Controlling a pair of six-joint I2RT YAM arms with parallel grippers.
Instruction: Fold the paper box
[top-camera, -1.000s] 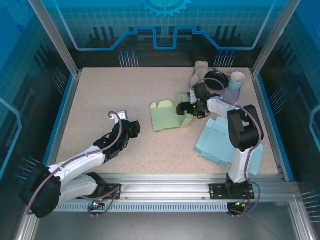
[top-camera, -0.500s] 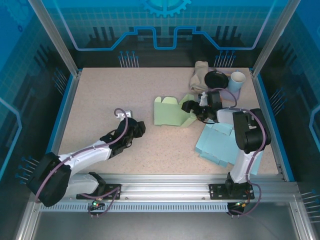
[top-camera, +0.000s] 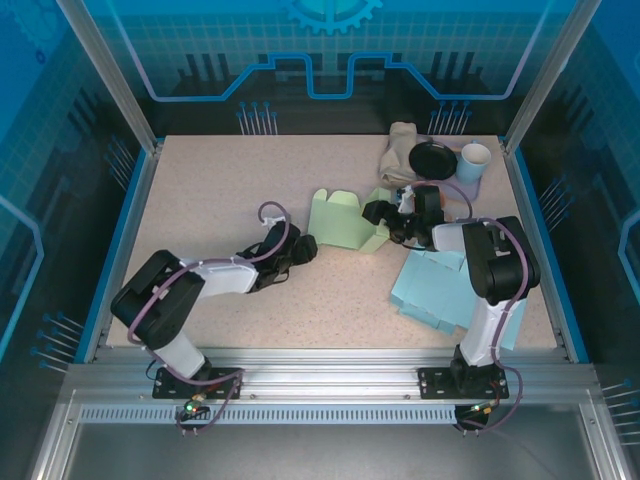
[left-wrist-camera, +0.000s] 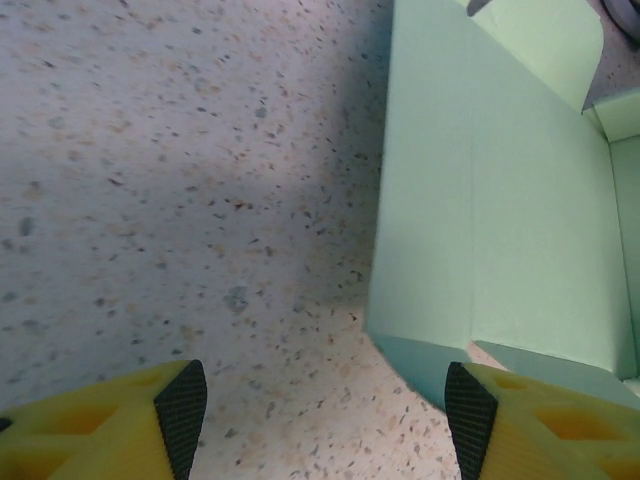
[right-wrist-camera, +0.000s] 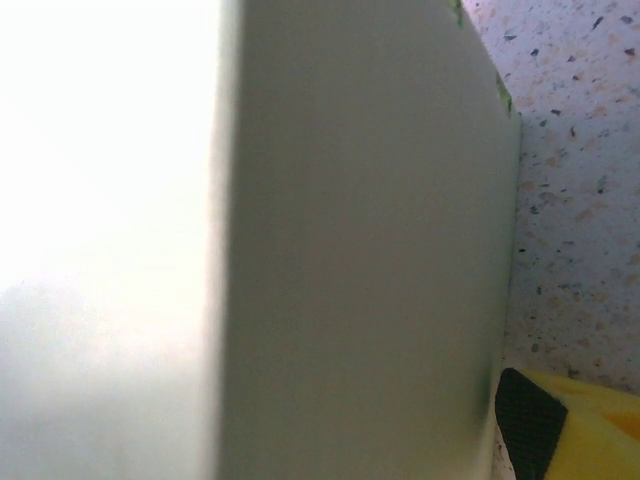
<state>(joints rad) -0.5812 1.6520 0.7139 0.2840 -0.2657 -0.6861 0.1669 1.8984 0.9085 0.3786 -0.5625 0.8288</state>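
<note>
**Green box sits between my 2 tools**

The pale green folded paper box stands on the speckled beige tabletop, a little right of centre, with its scalloped flaps up along the far side.

My left tool lies low over the tabletop just at the box's near-left corner. Its 2 yellow fingers with black pads are spread wide. In the left wrist view, the box's corner reaches down toward the gap between them, and the right-hand finger sits just beside that corner. Nothing is pinched.

My right tool is up against the box's right side. In the right wrist view a green panel sits very close to the lens, bright and blurred on its left. I see 1 black-padded yellow finger just beside its lower right edge. I cannot tell whether this tool is spread or pinching the panel.

Flat light blue paper sheets lie near the right arm. A black round lid, a pale blue cup and a crumpled beige cloth sit at the far right.
</note>
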